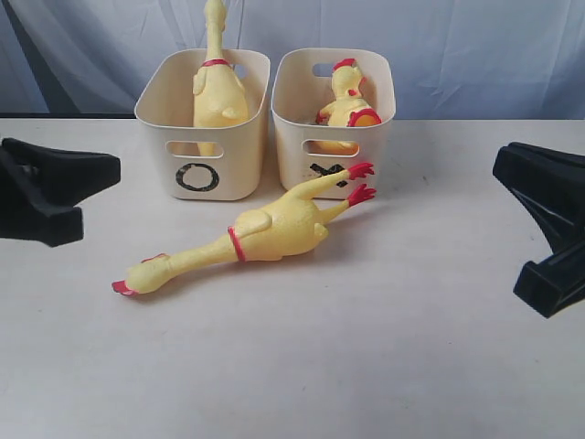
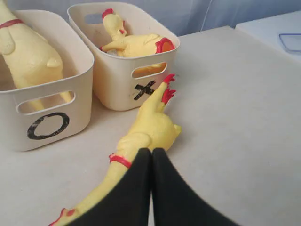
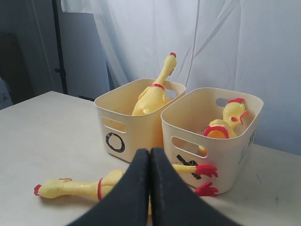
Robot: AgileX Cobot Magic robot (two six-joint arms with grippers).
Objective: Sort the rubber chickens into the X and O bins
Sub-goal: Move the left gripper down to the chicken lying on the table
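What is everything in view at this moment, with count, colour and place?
O bin: one, cream, black O, left of the pair.
X bin: one, cream, black X, right of the pair.
rubber chickens: three seen, yellow with red trim; one in the O bin, neck up; one in the X bin (a further one there cannot be ruled out); one lying before the bins, feet by the X bin.
table: one, off-white, under everything.
curtain: one, pale, behind the bins.
left hand: one, black, shut, empty.
right hand: one, black, shut, empty.
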